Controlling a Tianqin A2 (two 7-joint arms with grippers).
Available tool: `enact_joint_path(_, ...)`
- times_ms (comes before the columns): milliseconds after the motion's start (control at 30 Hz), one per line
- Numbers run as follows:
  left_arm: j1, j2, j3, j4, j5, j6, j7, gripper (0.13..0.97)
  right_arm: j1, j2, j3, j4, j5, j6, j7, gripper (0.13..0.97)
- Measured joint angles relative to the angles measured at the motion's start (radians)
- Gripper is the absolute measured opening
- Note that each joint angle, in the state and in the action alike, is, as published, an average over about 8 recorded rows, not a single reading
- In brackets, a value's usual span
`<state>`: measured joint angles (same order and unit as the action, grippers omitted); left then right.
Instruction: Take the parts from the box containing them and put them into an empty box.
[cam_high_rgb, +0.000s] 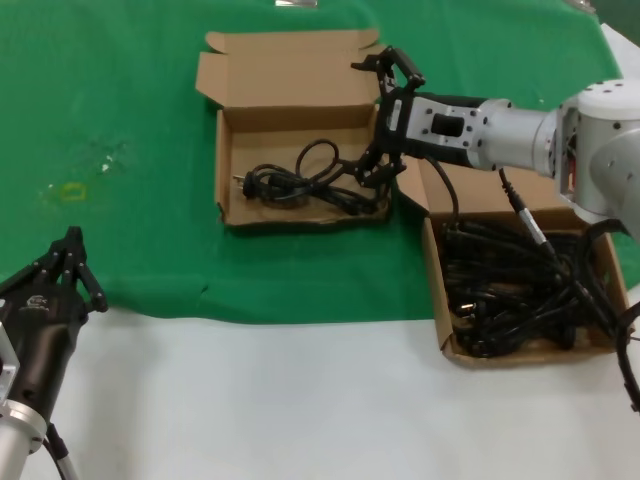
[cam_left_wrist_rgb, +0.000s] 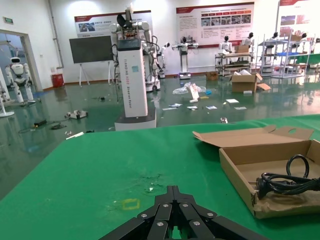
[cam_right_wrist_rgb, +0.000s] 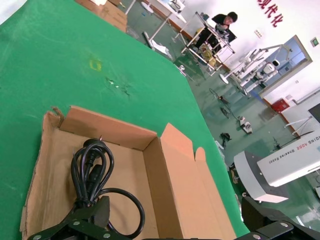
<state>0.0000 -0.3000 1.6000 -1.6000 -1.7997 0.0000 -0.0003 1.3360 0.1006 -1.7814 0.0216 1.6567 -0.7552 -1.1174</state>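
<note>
The box containing the parts (cam_high_rgb: 433, 290) stands at the right, filled with a tangle of black cords (cam_high_rgb: 510, 290). The shallower box (cam_high_rgb: 222, 160) lies in the middle with its lid flap back, and one coiled black cord (cam_high_rgb: 300, 185) rests on its floor. My right gripper (cam_high_rgb: 380, 115) hangs open over that box's right wall, nothing between its fingers. In the right wrist view the cord (cam_right_wrist_rgb: 90, 175) lies just beyond one fingertip (cam_right_wrist_rgb: 95, 215), inside the box (cam_right_wrist_rgb: 107, 130). My left gripper (cam_high_rgb: 72, 240) is parked shut at the near left, over the cloth's edge.
Green cloth (cam_high_rgb: 120, 100) covers the far table; bare white table (cam_high_rgb: 300, 400) runs along the front. A small yellow square mark (cam_high_rgb: 72, 190) sits on the cloth at the left. My right arm's own cable (cam_high_rgb: 530, 230) droops over the full box.
</note>
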Motion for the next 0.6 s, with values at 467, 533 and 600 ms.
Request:
enact_joint_path(467, 0.000, 0.000, 0.000, 0.000, 0.000, 0.000, 0.000, 0.173, -0.054, 0.011, 0.011, 0.063, 0.009, 0.026, 0.042, 0.959)
enact_joint_path(533, 0.000, 0.000, 0.000, 0.000, 0.000, 0.000, 0.000, 0.183, -0.080, 0.015, 0.014, 0.095, 0.012, 0.041, 0.065, 0.961)
enact_joint_path(600, 0.000, 0.000, 0.000, 0.000, 0.000, 0.000, 0.000, 0.197, -0.110, 0.020, 0.018, 0.130, 0.015, 0.058, 0.090, 0.963)
